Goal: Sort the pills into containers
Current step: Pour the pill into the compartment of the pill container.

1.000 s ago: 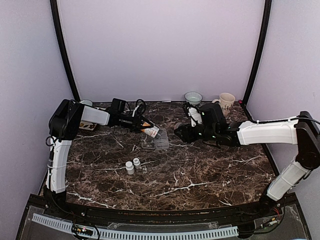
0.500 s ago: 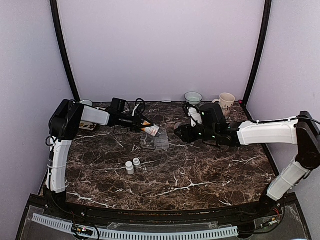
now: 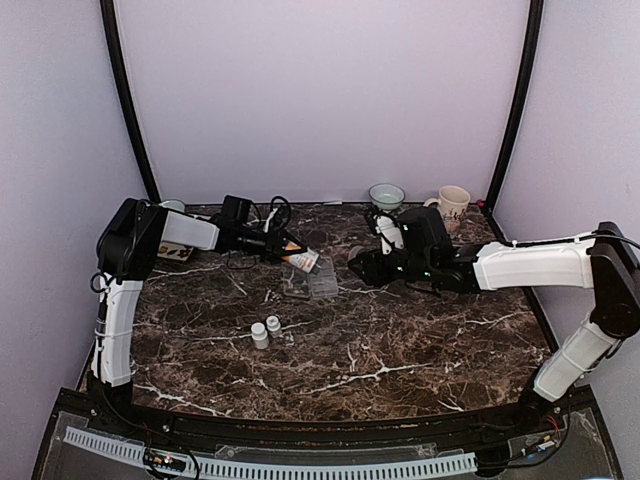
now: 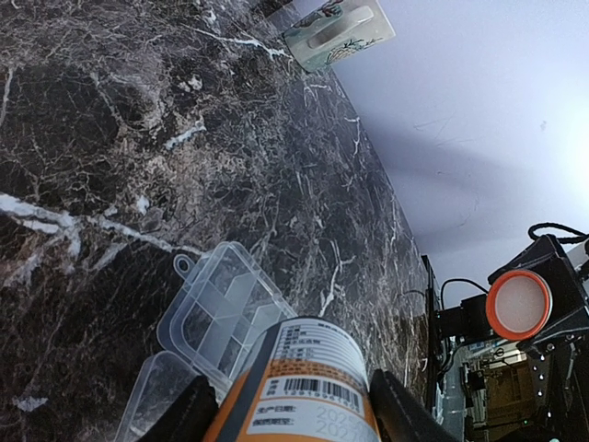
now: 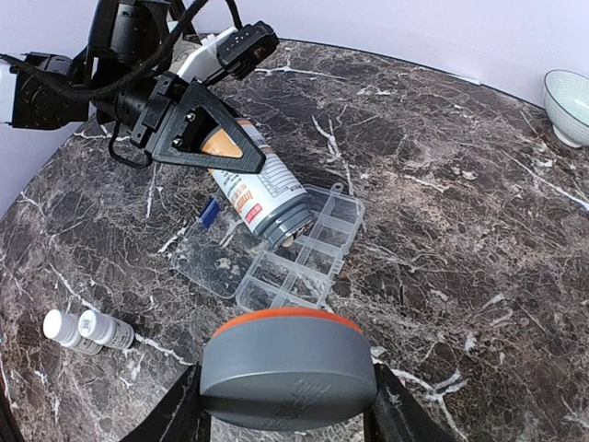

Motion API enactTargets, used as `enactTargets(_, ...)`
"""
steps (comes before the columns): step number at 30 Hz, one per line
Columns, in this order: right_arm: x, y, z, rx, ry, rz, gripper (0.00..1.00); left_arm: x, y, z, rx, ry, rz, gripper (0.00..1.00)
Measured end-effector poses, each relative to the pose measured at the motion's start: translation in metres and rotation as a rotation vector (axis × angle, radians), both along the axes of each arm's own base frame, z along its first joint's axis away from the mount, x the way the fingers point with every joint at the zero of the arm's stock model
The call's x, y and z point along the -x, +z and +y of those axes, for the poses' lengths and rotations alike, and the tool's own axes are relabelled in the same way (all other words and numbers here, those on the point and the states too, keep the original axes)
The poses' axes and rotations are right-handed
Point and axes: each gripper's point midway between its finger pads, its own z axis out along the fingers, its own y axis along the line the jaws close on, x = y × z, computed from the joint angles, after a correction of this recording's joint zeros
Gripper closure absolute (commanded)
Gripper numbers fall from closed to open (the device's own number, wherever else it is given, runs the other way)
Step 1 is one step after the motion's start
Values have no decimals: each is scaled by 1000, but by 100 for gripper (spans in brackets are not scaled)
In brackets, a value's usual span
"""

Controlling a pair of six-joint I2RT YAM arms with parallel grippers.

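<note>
My left gripper [image 4: 293, 416] is shut on the orange bottle [image 4: 299, 382], which is uncapped and tilted mouth-down over the clear pill box [image 4: 216, 304]. In the right wrist view the bottle [image 5: 258, 189] points its grey neck at the box's compartments [image 5: 276, 281], and one pale pill [image 5: 286, 240] shows at the mouth. The box lid [image 5: 204, 262] lies open to the left. My right gripper [image 5: 288, 398] is shut on the grey cap with an orange rim [image 5: 288, 368], held above the table near the box. From above, bottle [image 3: 300, 261] and box [image 3: 312, 283] sit at mid-table.
Two small white bottles [image 3: 265, 331] stand in front of the box, left of centre. A bowl [image 3: 386, 194] and a mug [image 3: 453, 205] stand at the back edge. A small blue piece [image 5: 209, 211] lies by the open lid.
</note>
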Motion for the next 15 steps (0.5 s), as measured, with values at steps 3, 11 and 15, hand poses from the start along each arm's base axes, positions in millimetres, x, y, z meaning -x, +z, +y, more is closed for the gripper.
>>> enactTargets(3,0,0,0,0,0,0,61,0,1,1,-6,6,-6,100)
enactTargets(11,0,0,0,-1,2,2,61,-1,2,3,-17,17,-24,100)
enactTargets(15,0,0,0,-1,2,2,61,-1,3,5,-24,22,-31,100)
